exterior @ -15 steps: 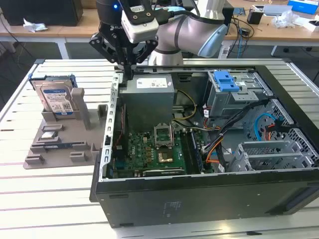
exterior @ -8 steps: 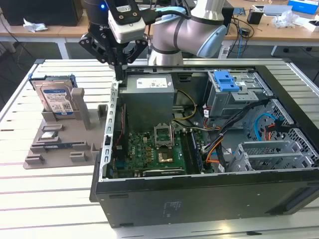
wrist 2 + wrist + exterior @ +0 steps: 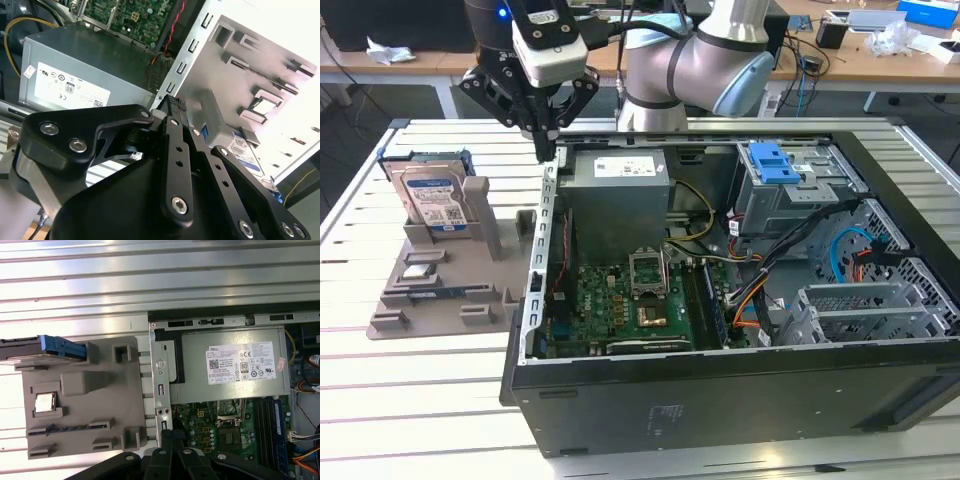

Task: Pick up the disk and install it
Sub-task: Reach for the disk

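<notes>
Evidently the pick-up is not yet begun: the hand point(image 3: 548, 150), pressed together and empty, hovers over the computer case point(image 3: 740, 400), near the disk point(image 3: 433, 197) standing upright in its grey holder point(image 3: 490, 240) on the tabletop point(image 3: 420, 400), so grasping calls for spreading first.

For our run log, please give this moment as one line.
hand: shut, empty, by case wall | disk: upright in grey holder, untouched | install: not done

A white sticker point(image 3: 241, 363) of small print and marks sits on the grey power supply point(image 3: 200, 385). A white-and-blue label point(image 3: 438, 205) fronts the disk point(image 3: 432, 176), at the exterior view's left.
</notes>
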You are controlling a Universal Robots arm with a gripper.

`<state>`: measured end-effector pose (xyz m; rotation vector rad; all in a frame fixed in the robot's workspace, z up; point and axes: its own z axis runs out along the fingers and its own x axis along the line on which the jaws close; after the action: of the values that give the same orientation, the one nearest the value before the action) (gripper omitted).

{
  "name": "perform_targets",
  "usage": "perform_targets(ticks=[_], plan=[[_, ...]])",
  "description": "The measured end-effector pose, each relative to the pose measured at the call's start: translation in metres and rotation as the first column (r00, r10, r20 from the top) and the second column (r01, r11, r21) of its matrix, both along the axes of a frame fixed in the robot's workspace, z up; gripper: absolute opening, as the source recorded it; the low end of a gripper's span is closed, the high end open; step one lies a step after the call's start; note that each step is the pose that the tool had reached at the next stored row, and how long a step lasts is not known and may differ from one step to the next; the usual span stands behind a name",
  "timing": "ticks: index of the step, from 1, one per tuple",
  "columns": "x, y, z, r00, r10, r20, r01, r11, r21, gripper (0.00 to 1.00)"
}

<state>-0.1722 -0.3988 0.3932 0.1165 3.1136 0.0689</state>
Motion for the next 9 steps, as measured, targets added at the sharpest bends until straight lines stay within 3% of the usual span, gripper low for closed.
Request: perform_targets(ticks=[9], plan=[[-0.016,0.0001,-0.0002,1.0,0.0,-0.0001,0.0,1.0,0.0,0.11]])
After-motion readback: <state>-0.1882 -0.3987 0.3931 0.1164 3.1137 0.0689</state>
